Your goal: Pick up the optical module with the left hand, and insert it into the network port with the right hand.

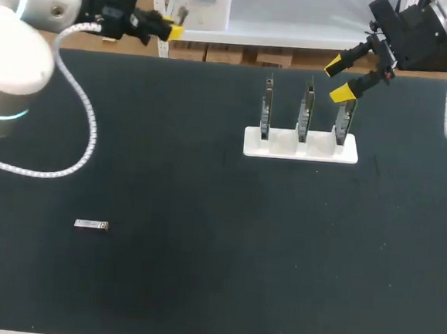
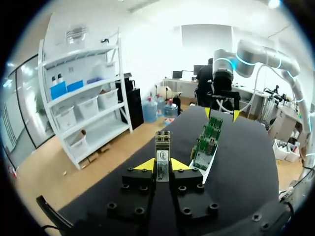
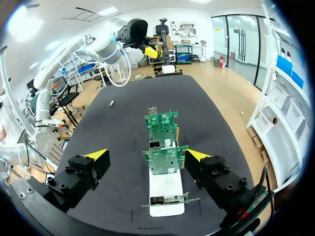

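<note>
My left gripper (image 2: pixel 163 166) is shut on a silver optical module (image 2: pixel 163 158), which stands upright between its yellow tips. In the head view this gripper (image 1: pixel 174 32) hovers past the table's far left edge. My right gripper (image 1: pixel 337 78) is open and hangs over the rightmost of three green network cards (image 1: pixel 304 111) standing in a white holder (image 1: pixel 301 146). In the right wrist view the open fingers (image 3: pixel 96 155) flank the nearest card (image 3: pixel 165 160), without touching it. A second module (image 1: pixel 91 225) lies flat on the black mat at front left.
The black mat (image 1: pixel 215 275) covers the whole table. The white holder (image 3: pixel 166 191) with its cards is the only upright obstacle, at the back right. The left wrist view shows the cards (image 2: pixel 209 140) ahead of its gripper, with my right gripper (image 2: pixel 221 113) above them.
</note>
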Controlling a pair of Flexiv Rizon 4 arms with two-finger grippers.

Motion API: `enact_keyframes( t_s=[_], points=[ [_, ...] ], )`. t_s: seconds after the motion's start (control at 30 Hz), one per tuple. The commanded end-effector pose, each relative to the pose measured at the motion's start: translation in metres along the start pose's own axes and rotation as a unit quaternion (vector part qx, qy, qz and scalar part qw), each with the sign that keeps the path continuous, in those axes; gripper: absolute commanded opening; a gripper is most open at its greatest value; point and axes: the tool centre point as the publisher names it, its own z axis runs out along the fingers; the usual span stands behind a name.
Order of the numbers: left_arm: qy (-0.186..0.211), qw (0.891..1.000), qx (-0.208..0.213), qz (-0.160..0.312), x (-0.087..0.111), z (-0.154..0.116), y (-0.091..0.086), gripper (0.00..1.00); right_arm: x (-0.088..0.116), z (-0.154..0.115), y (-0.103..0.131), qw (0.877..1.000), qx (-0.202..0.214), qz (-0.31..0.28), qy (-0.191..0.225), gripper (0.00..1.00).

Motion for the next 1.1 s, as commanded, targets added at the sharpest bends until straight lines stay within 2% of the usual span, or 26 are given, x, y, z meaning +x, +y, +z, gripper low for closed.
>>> enact_keyframes(
  t_s=[0.03, 0.3, 0.43, 0.8, 1.1],
  points=[
    [-0.094, 0.995, 0.022, 0.015, -0.021, 0.024, 0.002, 0.00, 0.000, 0.000, 0.001, 1.000, 0.001, 0.000, 0.000, 1.00],
    [-0.130, 0.988, 0.074, 0.046, -0.064, 0.053, -0.016, 0.00, 0.000, 0.000, 0.001, 1.000, 0.001, 0.000, 0.000, 1.00],
    [-0.151, 0.982, 0.109, 0.043, -0.076, 0.066, -0.030, 0.00, 0.000, 0.000, 0.001, 1.000, 0.001, 0.000, 0.000, 1.00],
    [-0.176, 0.963, 0.194, 0.061, -0.102, 0.101, -0.078, 0.00, 0.000, 0.000, 0.001, 1.000, 0.001, 0.000, 0.000, 1.00],
    [-0.191, 0.954, 0.221, 0.065, -0.110, 0.119, -0.113, 0.00, 0.000, 0.000, 0.001, 1.000, 0.001, 0.000, 0.000, 1.00]
  ],
)
